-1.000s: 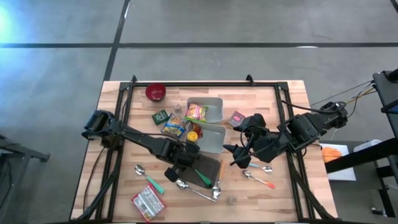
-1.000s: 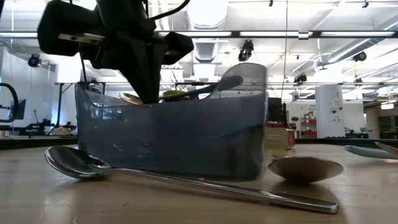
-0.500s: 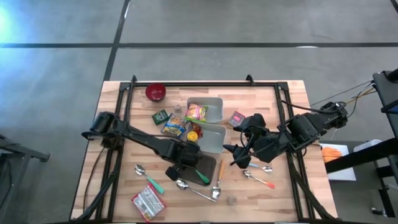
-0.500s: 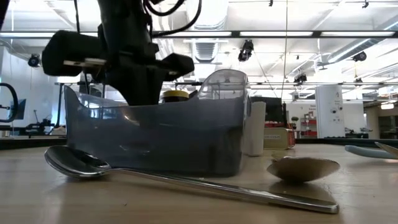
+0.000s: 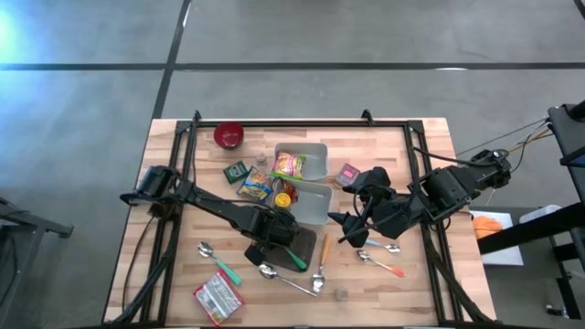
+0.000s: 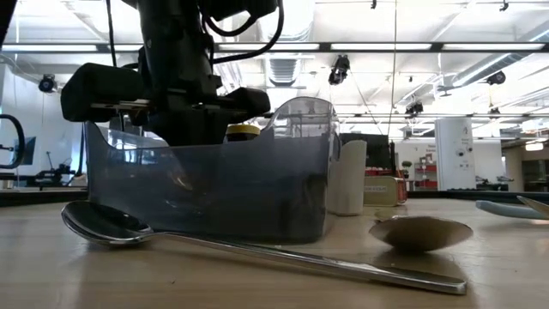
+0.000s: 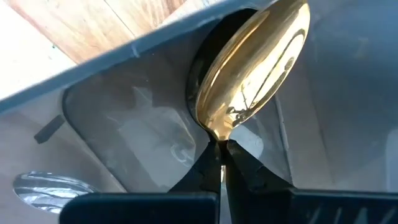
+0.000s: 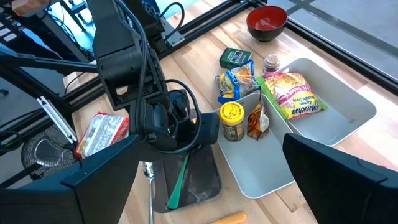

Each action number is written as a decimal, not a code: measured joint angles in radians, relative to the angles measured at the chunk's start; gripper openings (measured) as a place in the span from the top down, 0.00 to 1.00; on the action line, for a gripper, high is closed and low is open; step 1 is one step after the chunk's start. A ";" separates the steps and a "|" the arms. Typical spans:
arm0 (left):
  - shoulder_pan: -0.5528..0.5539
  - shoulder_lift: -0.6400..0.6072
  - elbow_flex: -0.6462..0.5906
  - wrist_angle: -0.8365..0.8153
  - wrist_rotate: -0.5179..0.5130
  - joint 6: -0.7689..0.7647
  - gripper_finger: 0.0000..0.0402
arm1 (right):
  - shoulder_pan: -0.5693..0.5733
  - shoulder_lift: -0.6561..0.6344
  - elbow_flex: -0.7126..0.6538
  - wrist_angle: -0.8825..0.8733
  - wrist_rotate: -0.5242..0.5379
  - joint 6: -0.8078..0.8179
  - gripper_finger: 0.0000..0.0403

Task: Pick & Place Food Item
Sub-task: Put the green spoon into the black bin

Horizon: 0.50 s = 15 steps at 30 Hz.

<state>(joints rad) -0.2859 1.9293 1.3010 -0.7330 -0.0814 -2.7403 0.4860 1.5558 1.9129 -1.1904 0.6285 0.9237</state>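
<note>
- Clamped together, the left gripper point(image 7: 219, 163) pinches the thin neck of a gold spoon point(image 7: 252, 65) just below its bowl; the two dark fingertips point(image 7: 245, 171) meet on the metal with no gap showing.
- That gold spoon lies across the fingertips, its long axis crosswise to the gripper, the polished bowl out to one side and lying inside the dark grey tray point(image 7: 124, 118) against its wall.
- From above, the left arm reaches from the table's left edge diagonally toward the middle, its gripper point(image 5: 271, 239) bent down over the dark grey tray point(image 5: 309, 245), which sits near the front centre of the wooden table point(image 5: 430, 292).
- At table height the same gripper point(image 6: 184, 112) hangs into the translucent tray point(image 6: 214, 193) from above, its body level over the rim.
- Inside the tray, the held spoon's green handle point(image 5: 296, 259) lies slanted beside the gripper.
- Right gripper point(image 5: 349, 224) hangs just right of the tray, its fingers spread wide and holding nothing; its arm comes in from the table's right edge.
- Two pale bins stand just behind the tray: the nearer point(image 5: 315, 206) holds a yellow-lidded jar point(image 8: 232, 118) and a snack packet, the farther point(image 5: 315, 153) a noodle packet point(image 8: 293, 93).
- A red bowl point(image 5: 228, 135) sits at the back left, well apart from the tray.
- A silver spoon point(image 6: 257, 249) lies on the table in front of the tray, its bowl to the left in the low view.
</note>
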 joint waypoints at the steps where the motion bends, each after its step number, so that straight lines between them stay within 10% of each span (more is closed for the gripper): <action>1: 0.000 0.000 0.000 0.001 0.000 0.000 1.00 | 0.000 0.000 0.000 0.000 0.000 0.000 0.04; 15: 0.000 -0.015 0.002 0.022 0.000 0.072 0.99 | 0.000 0.000 0.000 0.000 0.000 0.000 0.04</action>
<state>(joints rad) -0.2855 1.9147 1.3033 -0.7108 -0.0816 -2.6685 0.4860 1.5558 1.9129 -1.1904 0.6285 0.9237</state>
